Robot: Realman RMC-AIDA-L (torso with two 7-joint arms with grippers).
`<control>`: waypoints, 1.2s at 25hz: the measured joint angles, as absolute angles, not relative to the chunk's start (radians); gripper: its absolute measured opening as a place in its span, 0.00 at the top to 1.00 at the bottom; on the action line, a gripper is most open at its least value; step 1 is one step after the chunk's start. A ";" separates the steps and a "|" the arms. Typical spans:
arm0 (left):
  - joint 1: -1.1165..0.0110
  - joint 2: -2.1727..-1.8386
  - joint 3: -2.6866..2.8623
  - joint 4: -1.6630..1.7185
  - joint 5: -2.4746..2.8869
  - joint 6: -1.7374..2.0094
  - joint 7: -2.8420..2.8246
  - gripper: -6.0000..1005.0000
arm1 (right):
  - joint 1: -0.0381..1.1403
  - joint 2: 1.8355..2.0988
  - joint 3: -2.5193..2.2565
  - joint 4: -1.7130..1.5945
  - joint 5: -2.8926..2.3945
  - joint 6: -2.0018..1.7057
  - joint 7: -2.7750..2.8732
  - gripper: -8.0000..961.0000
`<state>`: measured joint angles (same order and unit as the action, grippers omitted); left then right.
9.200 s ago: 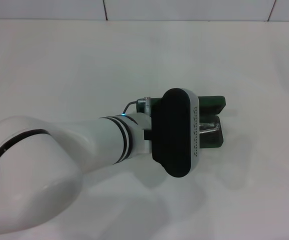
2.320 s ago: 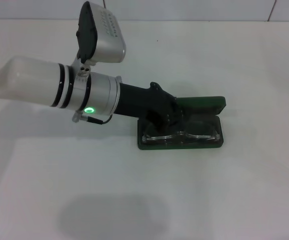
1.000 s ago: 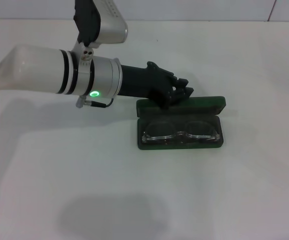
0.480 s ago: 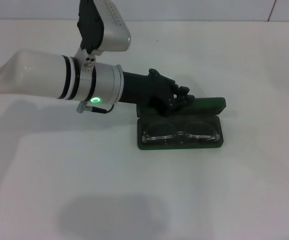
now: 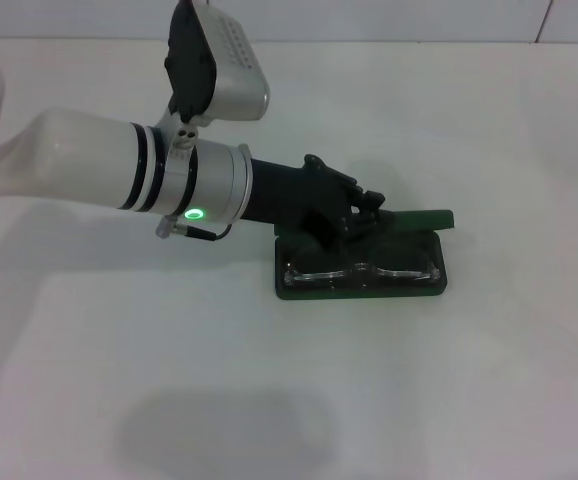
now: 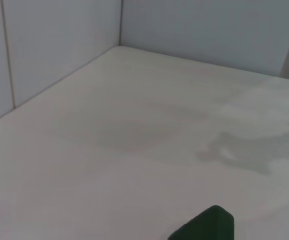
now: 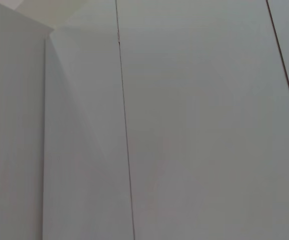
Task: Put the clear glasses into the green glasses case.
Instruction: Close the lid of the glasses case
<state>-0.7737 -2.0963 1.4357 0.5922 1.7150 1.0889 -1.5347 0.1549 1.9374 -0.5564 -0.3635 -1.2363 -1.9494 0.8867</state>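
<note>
The green glasses case point(image 5: 299, 290) lies a little right of the table's middle in the head view. The clear glasses point(image 5: 364, 268) lie inside its base, lenses side by side. My left gripper point(image 5: 361, 208) reaches in from the left and sits against the lid point(image 5: 421, 217) at the case's far side. The lid is tipped up nearly upright behind the base, so only its thin green edge shows. One dark green corner of the case point(image 6: 207, 226) appears in the left wrist view. The right gripper is out of view.
The white tabletop point(image 5: 269, 400) spreads on all sides of the case, with a white tiled wall point(image 5: 369, 15) along its far edge. The right wrist view holds only a pale wall point(image 7: 184, 125).
The left gripper let go of the glasses in the case, drew back behind the lid, and has since pushed the lid from leaning back to nearly upright behind the base.
</note>
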 joint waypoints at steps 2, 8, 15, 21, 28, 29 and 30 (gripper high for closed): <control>-0.773 -2.096 1.436 0.592 1.718 1.099 -1.527 0.78 | 0.154 1.937 -0.557 -0.363 -1.236 -1.949 0.887 0.97; -0.751 -2.095 1.436 0.598 1.717 1.118 -1.510 0.77 | 0.152 1.939 -0.557 -0.364 -1.236 -1.951 0.887 0.96; -0.740 -2.095 1.436 0.595 1.717 1.134 -1.502 0.77 | 0.154 1.939 -0.557 -0.364 -1.236 -1.952 0.887 0.96; -0.719 -2.098 1.441 0.600 1.718 1.141 -1.495 0.77 | 0.156 1.939 -0.557 -0.364 -1.236 -1.952 0.887 0.96; -0.698 -2.099 1.464 0.596 1.680 1.170 -1.462 0.77 | 0.160 1.939 -0.556 -0.364 -1.236 -1.952 0.887 0.96; -0.696 -2.099 1.466 0.597 1.675 1.174 -1.461 0.77 | 0.160 1.939 -0.556 -0.364 -1.236 -1.952 0.887 0.96; -0.695 -2.099 1.468 0.599 1.667 1.178 -1.459 0.77 | 0.160 1.939 -0.555 -0.364 -1.236 -1.952 0.887 0.96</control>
<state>-0.6948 -2.0992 1.4683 0.5988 1.6667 1.1784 -1.4595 0.1596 1.9389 -0.5553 -0.3635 -1.2363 -1.9522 0.8867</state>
